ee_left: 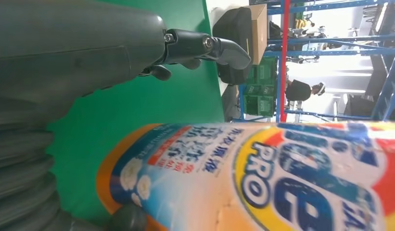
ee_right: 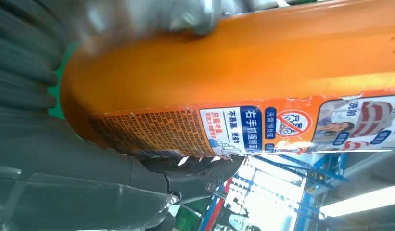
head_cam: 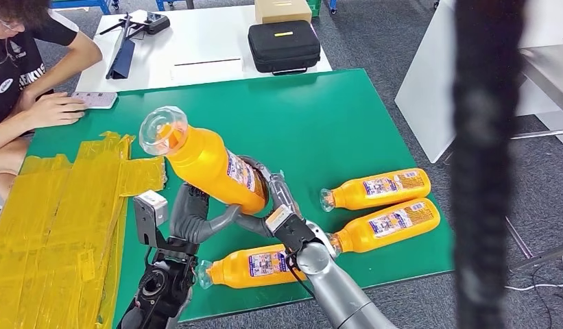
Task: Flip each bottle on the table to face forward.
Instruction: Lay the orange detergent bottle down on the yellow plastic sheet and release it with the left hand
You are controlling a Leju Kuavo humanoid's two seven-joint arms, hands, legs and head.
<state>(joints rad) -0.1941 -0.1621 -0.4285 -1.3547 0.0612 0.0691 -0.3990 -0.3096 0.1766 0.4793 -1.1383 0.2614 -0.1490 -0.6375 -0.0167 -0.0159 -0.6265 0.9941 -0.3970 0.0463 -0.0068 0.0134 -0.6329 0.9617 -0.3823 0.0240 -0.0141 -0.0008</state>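
On the far white table [head_cam: 196, 51] lies a closed black case [head_cam: 284, 45] with a cardboard box [head_cam: 282, 9] behind it; nothing shows of what either holds. At the left edge a person [head_cam: 21, 75] sits with a hand [head_cam: 53, 108] by a phone [head_cam: 94, 99]; sheets of yellow tape [head_cam: 55, 212] cover the left part of the green table [head_cam: 333, 116]. The left hand [head_cam: 196, 216] is under the raised orange bottle [head_cam: 210, 164]; in the left wrist view its fingers [ee_left: 205, 47] are spread apart above the label, so it looks more like a prop than a grip, though I cannot tell for certain. The bottle is lifted off the table, tilted, clear cap [head_cam: 163, 130] up and to the left, base low to the right; the right hand [head_cam: 275, 199] wraps its lower body, fingers closed round it, and the right wrist view shows the orange wall and a torn label with small print. Below the hands a second bottle [head_cam: 254, 266] lies on its side near the table's front edge, cap to the left, label up; further right two more lie flat, nearly parallel and just beside each other, the farther bottle [head_cam: 378, 188] and the nearer bottle [head_cam: 388, 225], caps to the left, labels up. A dark blurred strip [head_cam: 484, 164] hangs down the right of the head view, in front of the floor.
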